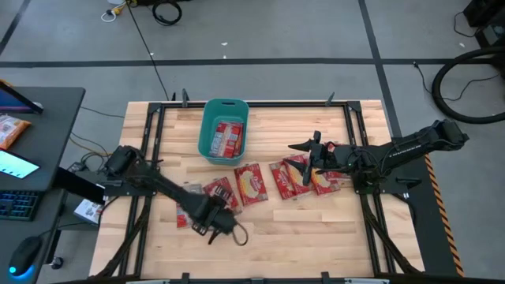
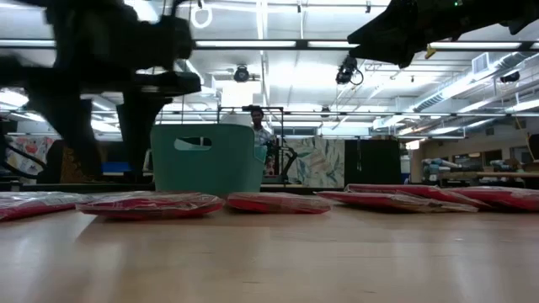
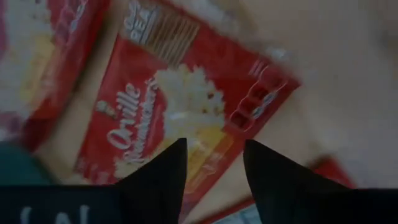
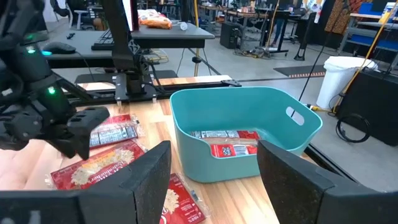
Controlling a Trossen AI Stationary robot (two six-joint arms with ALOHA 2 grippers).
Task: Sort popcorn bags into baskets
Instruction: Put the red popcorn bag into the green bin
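Note:
The teal basket (image 1: 223, 130) stands at the table's far middle, with red popcorn bags (image 1: 229, 139) lying in it. It also shows in the right wrist view (image 4: 242, 134). Several more red popcorn bags lie flat across the table's middle (image 1: 251, 183), (image 1: 286, 177), (image 1: 323, 180), and one lies near the left (image 1: 183, 219). My left gripper (image 1: 219, 217) is open and empty, pointing down over a bag (image 3: 180, 112) near the table's near side. My right gripper (image 1: 304, 154) is open and empty above the right-hand bags, facing the basket.
Black frame rails run along the table's left, right and far edges (image 1: 150, 134). A desk with a screen and keyboard stands left of the table (image 1: 31, 150). Bare wood lies along the near edge (image 1: 316, 237).

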